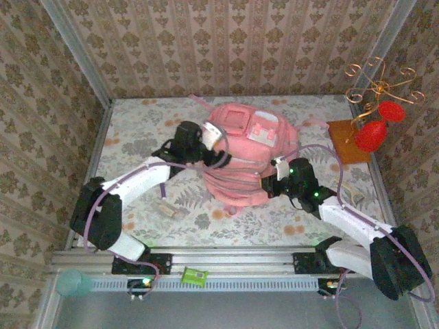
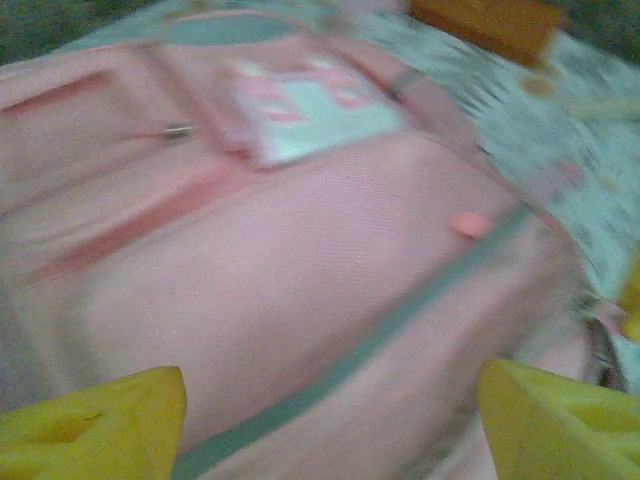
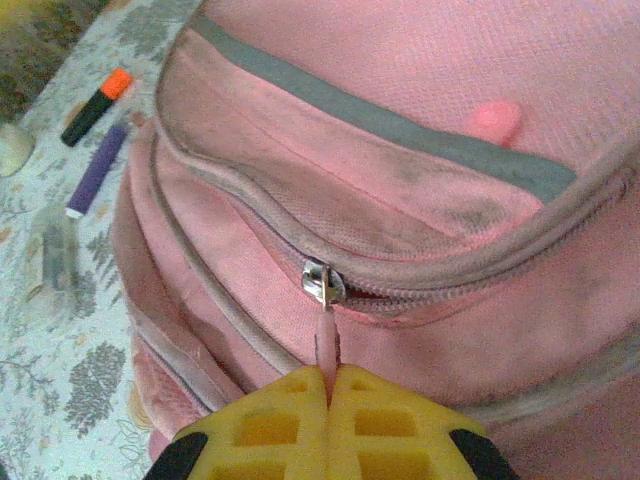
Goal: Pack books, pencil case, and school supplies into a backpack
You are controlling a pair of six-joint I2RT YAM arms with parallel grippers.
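Observation:
The pink backpack (image 1: 241,156) lies in the middle of the table. My right gripper (image 3: 328,378) is shut on the pink pull tab (image 3: 325,345) of a zip slider (image 3: 322,282) on the backpack (image 3: 420,150), at its right side (image 1: 271,182). My left gripper (image 2: 330,440) is open, its yellow fingers (image 2: 100,430) spread wide just over the backpack's fabric (image 2: 330,270), at its upper left (image 1: 221,137). A black marker with an orange cap (image 3: 97,105), a purple pen (image 3: 98,170) and a pale block (image 3: 12,148) lie on the cloth beside the bag. The books and pencil case are out of view.
A brown board (image 1: 348,140) with a gold wire stand and red ornaments (image 1: 374,133) sits at the right back. A small pale object (image 1: 170,210) lies on the floral cloth near the left arm. A green piece (image 1: 194,275) rests on the front rail.

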